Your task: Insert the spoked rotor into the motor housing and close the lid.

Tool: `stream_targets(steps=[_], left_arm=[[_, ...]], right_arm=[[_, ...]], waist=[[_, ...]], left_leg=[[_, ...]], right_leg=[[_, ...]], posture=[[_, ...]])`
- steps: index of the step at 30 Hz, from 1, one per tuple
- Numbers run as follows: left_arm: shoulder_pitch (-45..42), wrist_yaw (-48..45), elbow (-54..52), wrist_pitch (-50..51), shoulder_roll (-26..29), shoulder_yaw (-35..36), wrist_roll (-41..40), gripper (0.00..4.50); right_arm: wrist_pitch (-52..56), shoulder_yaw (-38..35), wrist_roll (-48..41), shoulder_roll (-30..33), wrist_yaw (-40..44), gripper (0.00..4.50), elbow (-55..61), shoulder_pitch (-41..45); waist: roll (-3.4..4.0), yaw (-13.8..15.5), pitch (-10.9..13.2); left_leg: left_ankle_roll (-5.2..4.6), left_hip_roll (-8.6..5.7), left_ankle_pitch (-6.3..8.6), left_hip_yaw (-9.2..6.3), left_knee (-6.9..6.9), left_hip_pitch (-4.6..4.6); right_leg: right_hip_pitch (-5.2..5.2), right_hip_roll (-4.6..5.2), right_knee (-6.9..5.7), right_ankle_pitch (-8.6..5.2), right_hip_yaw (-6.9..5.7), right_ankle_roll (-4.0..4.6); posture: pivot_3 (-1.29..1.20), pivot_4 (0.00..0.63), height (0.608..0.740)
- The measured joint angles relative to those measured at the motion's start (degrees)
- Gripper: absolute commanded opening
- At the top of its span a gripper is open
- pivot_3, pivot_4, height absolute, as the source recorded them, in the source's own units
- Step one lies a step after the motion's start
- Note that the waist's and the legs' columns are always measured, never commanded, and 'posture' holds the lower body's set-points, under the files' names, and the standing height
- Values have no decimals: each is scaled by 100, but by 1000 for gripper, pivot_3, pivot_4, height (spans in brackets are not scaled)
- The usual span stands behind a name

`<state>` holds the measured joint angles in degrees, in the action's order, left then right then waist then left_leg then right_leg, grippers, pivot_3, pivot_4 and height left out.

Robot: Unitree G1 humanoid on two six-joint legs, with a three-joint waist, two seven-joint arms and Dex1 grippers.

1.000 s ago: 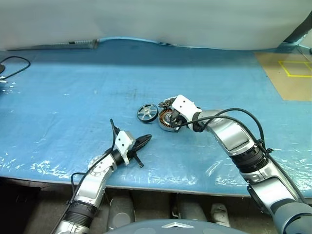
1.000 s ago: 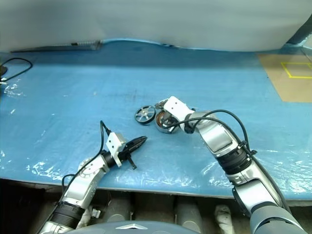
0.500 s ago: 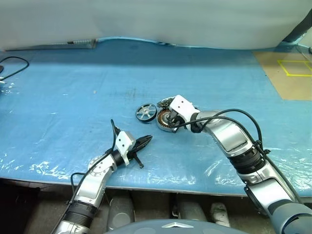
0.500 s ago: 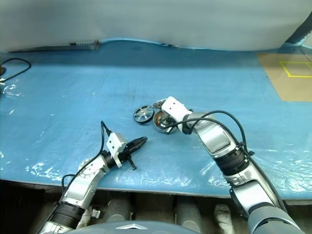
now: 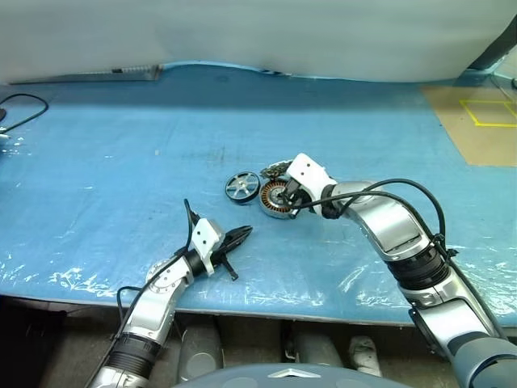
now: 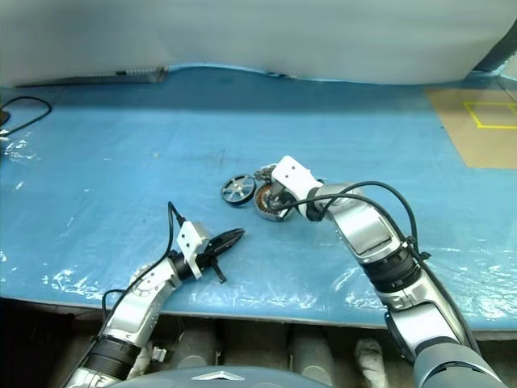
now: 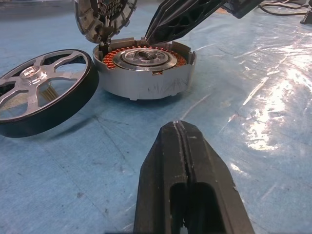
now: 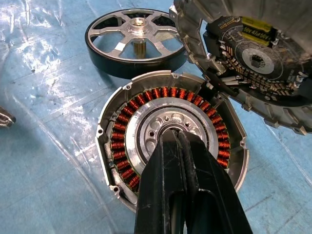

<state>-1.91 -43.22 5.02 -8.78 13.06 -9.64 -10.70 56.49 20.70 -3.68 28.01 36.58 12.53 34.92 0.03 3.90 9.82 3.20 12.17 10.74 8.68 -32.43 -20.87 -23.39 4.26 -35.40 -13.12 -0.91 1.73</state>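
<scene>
The spoked rotor (image 5: 242, 184) lies tilted on the blue desk (image 5: 121, 145), just beside the motor housing (image 8: 170, 146), not inside it yet. The housing sits open with its orange coils showing. The lid (image 8: 253, 58) stands up at the housing's far edge, so the way in is free.

The right claw (image 8: 171, 141) is pinched closed with nothing in it, and its tip points at the silver middle of the housing. The left claw (image 7: 181, 146) is closed and empty too, low over the desk, near the two parts.

I think the step now is to pick up the rotor. To do it well, a claw should open first, then pinch the dark rim or a spoke. Lift it flat, line its hub over the silver middle, and set it down gently. Don't bump the lid.
</scene>
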Motion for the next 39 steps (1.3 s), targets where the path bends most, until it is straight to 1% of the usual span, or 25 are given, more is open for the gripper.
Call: stream_targets(steps=[7,20,24,28,31,34,39], left_arm=[[7,4,-33,40,13,-27,0,0],[7,21,-63,78,32,-74,-1,0],[9,31,-123,151,71,-57,-47,0],[-11,58,-385,483,266,153,-231,0],[-241,57,-621,1189,543,426,-597,0],[-657,49,-565,1450,768,694,-702,0],[-1525,-287,208,2105,1026,921,-978,0]], right_arm=[[-279,-20,0,-248,-199,37,-378,-78],[-451,-58,-25,-295,-268,37,-510,-115],[-343,-545,-422,-277,-41,37,-294,-171],[-601,-994,-806,-218,236,37,121,-334],[-1045,-1039,-847,-80,367,37,385,-693],[-1423,-1000,-797,-76,338,37,460,-1021],[-2405,-975,-638,-144,194,37,487,-1725]], waist=[[0,1,0],[0,-1,0],[0,6,0],[0,5,0],[0,13,0],[0,14,0],[0,14,0]], left_leg=[[0,-1,0,0,-1,-2],[0,-1,0,0,-1,-1],[0,-1,0,0,0,-3],[0,1,0,0,1,-2],[0,-1,0,1,-2,-2],[-1,-4,0,0,-6,-3],[0,-6,0,0,-3,-10]], right_leg=[[0,1,0,0,0,0],[0,1,-1,0,0,0],[-1,1,0,0,0,0],[-2,-1,0,0,-1,0],[-2,-1,-1,0,-1,0],[-1,1,-2,0,1,0],[-7,1,0,0,1,-1]], posture=[[0,150,740],[0,150,740],[0,150,740],[0,150,740],[0,150,740],[0,150,740],[0,150,740]])
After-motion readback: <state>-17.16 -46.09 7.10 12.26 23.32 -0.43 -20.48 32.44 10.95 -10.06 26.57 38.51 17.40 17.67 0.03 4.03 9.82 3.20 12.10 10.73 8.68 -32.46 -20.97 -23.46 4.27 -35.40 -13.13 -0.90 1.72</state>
